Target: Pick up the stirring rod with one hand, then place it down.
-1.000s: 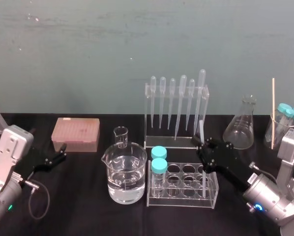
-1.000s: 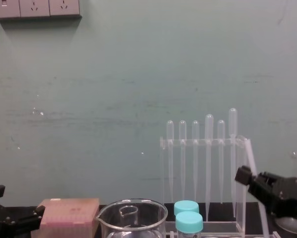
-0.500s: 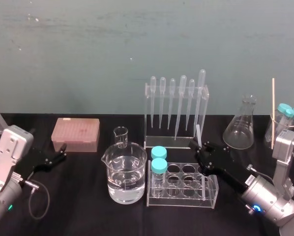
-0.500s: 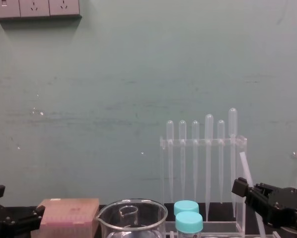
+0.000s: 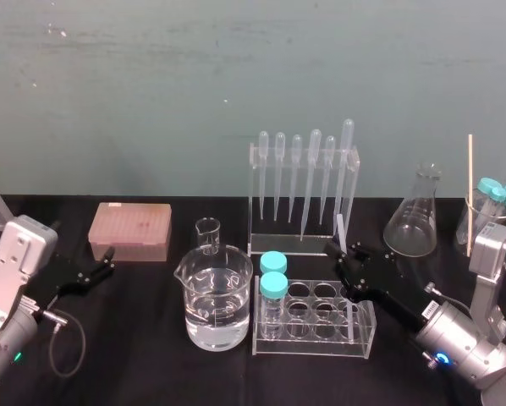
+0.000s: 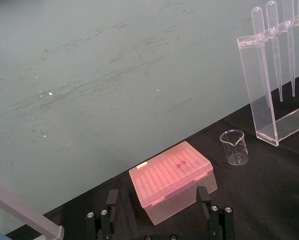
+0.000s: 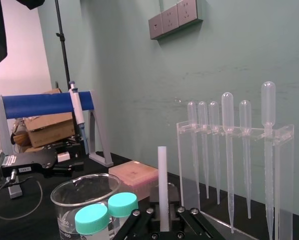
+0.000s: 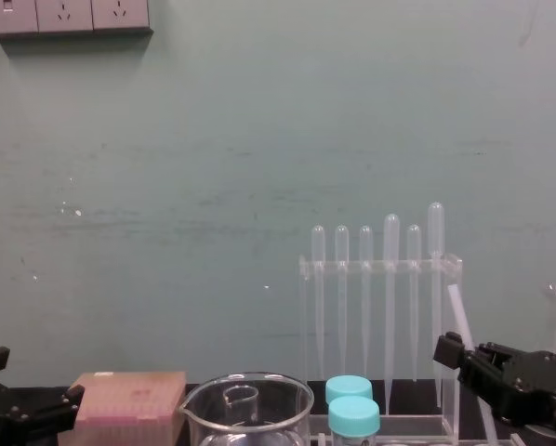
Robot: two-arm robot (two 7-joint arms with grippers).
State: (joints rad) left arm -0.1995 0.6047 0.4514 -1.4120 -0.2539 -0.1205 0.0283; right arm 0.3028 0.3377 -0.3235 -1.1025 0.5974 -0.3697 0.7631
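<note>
The stirring rod [image 5: 344, 228] is a thin translucent-white stick, nearly upright and leaning slightly. My right gripper [image 5: 355, 257] is shut on its middle, just right of the pipette rack [image 5: 304, 182] and behind the right end of the tube rack [image 5: 316, 320]. In the right wrist view the rod [image 7: 162, 185] rises straight out from between the black fingers [image 7: 139, 220]. From the chest the rod [image 8: 457, 311] slants up in front of the pipette rack's right post, above the gripper [image 8: 464, 358]. Where its lower end stands I cannot tell. My left gripper [image 5: 102, 266] stays parked, open, at the left.
A water-filled beaker [image 5: 219, 296] and a small beaker [image 5: 208, 233] stand left of the tube rack, which holds two blue-capped tubes [image 5: 273, 275]. A pink tip box [image 5: 130, 230] lies back left. A conical flask [image 5: 414, 218] and a beaker of capped tubes [image 5: 490, 207] stand at the right.
My right gripper has sunk a little with the rod over the last second, then held still. The left arm has not moved.
</note>
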